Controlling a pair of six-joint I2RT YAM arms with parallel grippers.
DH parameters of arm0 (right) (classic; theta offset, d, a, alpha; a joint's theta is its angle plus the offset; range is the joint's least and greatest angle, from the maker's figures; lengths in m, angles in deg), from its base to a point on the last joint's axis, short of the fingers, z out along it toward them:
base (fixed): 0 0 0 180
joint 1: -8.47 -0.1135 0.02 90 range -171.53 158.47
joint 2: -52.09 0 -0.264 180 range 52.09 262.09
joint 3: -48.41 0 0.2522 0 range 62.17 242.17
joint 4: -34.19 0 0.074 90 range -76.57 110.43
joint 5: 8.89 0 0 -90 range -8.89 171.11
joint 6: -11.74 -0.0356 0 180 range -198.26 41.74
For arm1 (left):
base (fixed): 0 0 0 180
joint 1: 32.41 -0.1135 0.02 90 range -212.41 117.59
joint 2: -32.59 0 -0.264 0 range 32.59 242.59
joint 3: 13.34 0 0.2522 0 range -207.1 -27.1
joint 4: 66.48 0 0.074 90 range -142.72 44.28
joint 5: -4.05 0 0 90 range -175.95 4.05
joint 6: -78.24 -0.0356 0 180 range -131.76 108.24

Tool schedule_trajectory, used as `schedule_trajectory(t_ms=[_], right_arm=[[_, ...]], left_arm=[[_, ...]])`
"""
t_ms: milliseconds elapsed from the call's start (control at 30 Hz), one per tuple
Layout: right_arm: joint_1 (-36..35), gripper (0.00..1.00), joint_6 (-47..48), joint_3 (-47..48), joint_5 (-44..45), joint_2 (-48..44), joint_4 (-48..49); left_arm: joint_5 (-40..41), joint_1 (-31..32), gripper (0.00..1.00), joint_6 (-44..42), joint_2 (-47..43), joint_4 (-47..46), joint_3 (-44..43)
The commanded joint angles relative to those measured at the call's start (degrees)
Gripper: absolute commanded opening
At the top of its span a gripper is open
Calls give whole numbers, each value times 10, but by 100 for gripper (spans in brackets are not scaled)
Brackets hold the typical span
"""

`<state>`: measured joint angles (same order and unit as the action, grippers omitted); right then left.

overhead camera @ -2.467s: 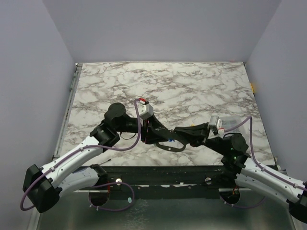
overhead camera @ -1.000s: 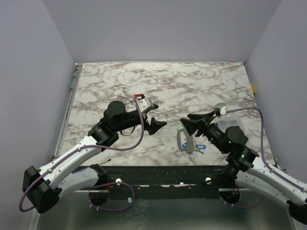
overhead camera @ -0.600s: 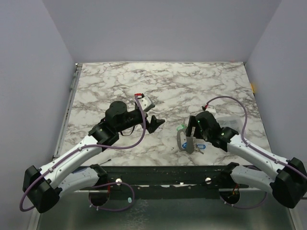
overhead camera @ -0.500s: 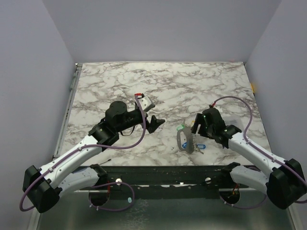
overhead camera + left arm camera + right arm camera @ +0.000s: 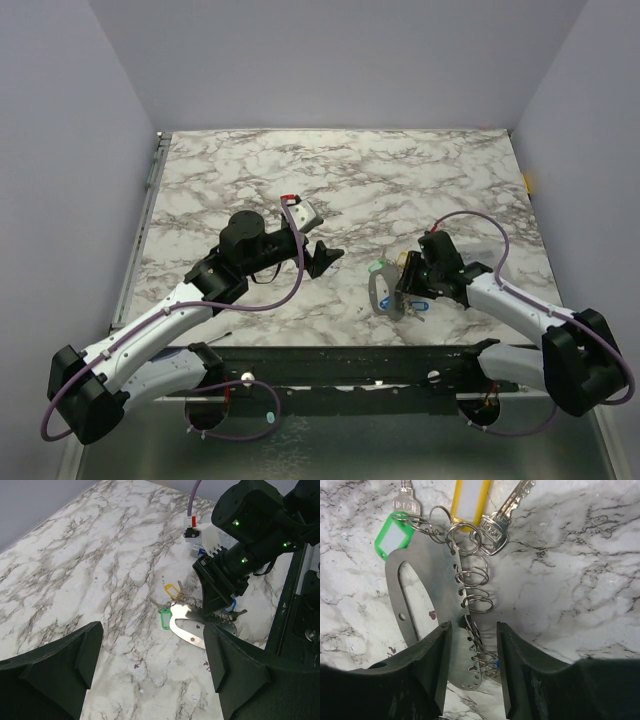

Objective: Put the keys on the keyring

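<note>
The keyring [image 5: 383, 296] is a flat grey oval metal loop lying near the table's front edge, with several wire rings along one side [image 5: 472, 587]. The keys lie at its far end: a green tag [image 5: 395, 537], a yellow tag [image 5: 467, 500] and bare silver keys [image 5: 495, 527]. A blue tag [image 5: 231, 615] peeks out at its near end. My right gripper [image 5: 473, 627] is low over the loop, open, its fingers straddling the ringed side with gaps on both sides. My left gripper [image 5: 152, 630] hangs wide open to the left of the keyring [image 5: 187, 630], with nothing in it.
The dark front rail of the table [image 5: 340, 352] runs just below the keyring. Purple cables loop over both arms [image 5: 470, 225]. The marble top [image 5: 330, 180] stretches back to the grey walls.
My right arm has swung down from a raised pose onto the keyring, and its jaws have widened and then narrowed. The left arm has stayed still over the last second.
</note>
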<state>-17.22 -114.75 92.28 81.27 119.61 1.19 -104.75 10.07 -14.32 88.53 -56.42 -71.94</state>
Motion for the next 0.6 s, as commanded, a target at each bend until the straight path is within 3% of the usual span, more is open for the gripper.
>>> schedule_trajectory(t_ms=[0,100,300,567], right_arm=[[3,45,-11,-18,-14,9,30],[2,36,-12,-26,-14,17,45],[3,1,4,-31,-8,19,63],[1,1,73,36,-8,-61,22]], left_arm=[[-2,-1,88,7,-3,2,5],[-3,-1,87,7,-3,2,5],[-6,-1,87,7,-1,2,5],[-39,-1,87,3,-11,-4,7]])
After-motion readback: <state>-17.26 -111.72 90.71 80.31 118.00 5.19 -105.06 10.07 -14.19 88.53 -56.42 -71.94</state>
